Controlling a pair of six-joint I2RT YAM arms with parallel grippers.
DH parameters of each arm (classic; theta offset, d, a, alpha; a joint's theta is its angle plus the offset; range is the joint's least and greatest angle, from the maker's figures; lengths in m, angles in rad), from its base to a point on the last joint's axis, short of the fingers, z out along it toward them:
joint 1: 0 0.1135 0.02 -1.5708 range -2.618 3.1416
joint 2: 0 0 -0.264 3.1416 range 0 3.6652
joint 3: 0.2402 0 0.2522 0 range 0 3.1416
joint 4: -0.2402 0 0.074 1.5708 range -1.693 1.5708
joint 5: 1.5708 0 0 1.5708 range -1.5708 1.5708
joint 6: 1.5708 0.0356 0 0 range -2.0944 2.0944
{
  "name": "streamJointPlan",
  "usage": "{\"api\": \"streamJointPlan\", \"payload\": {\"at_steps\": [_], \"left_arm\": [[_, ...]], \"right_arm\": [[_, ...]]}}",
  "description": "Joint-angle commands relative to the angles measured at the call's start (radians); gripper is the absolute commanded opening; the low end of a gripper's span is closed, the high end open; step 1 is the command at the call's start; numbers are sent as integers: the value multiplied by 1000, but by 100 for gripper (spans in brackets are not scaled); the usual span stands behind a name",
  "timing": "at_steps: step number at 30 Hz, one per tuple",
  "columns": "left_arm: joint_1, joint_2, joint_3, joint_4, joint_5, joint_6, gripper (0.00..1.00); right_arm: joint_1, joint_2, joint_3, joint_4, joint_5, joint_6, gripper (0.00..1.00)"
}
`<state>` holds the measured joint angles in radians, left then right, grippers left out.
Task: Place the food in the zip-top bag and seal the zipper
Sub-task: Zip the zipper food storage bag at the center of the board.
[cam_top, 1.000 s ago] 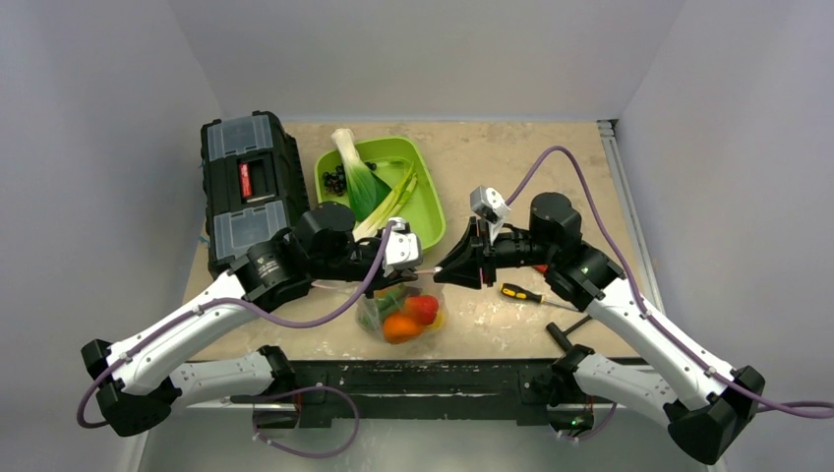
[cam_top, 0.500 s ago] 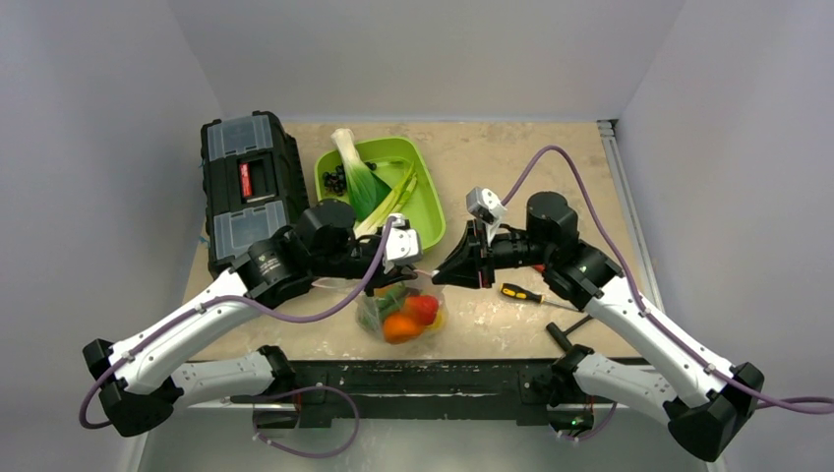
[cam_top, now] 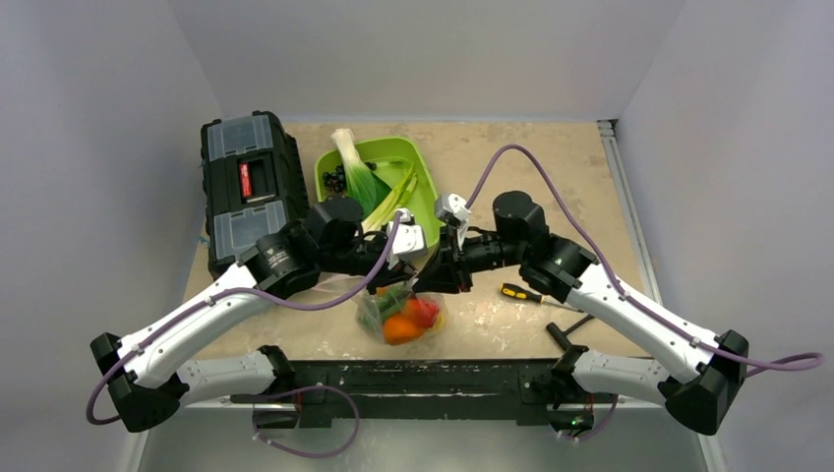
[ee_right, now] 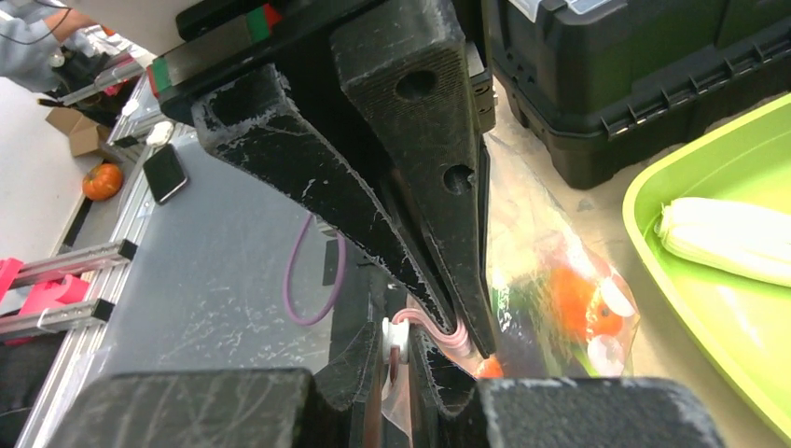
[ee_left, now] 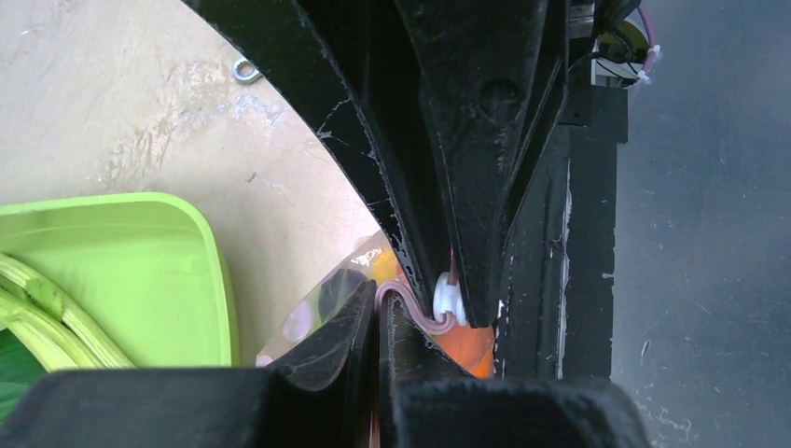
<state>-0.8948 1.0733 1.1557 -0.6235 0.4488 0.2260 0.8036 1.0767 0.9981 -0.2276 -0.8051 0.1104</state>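
Zipper (ee_left: pixel 410 313) mostly hidden (right gripper (ee_left: pixel 454 303) covers it).

I count one zip-top bag (cam_top: pixel 398 313) on my one bench (cam_top: pixel 551 177), with four toy foods I can make out inside: one orange piece (cam_top: pixel 400 329), one red piece (cam_top: pixel 423 310), one green piece (cam_top: pixel 386 300), one yellow piece. Also one green tray (cam_top: pixel 428 197), one leek (cam_top: pixel 356 172), one toolbox (cam_top: pixel 248 187), one screwdriver (cam_top: pixel 521 293)

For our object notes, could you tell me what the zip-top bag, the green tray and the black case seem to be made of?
Zip-top bag: likely thin clear plastic film; food shows through, it creases and glints. Green tray: probably moulded plastic, smooth, slightly glossy, rounded rim. Black case: seemingly hard matte plastic, ribbed edges, translucent lid panels.
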Motion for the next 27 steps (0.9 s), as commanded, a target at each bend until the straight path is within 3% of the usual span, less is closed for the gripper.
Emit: {"api": "streamJointPlan", "payload": {"at_steps": [1, 3, 12, 17, 27], "left_arm": [[-3, 1, 32, 35, 41, -15, 0], [-4, 0, 30, 38, 37, -15, 0], [-4, -21, 32, 37, 35, -15, 0], [-3, -31, 29, 39, 33, -18, 0], [-3, -43, 37, 27, 37, -16, 0]], "right_arm": [[5, 3, 73, 58, 73, -28, 6], [5, -11, 71, 49, 104, -28, 17], [5, -150, 58, -145, 349, -35, 33], [5, -206, 44, -150, 293, -53, 49], [6, -141, 123, -214, 192, -184, 50]]}}
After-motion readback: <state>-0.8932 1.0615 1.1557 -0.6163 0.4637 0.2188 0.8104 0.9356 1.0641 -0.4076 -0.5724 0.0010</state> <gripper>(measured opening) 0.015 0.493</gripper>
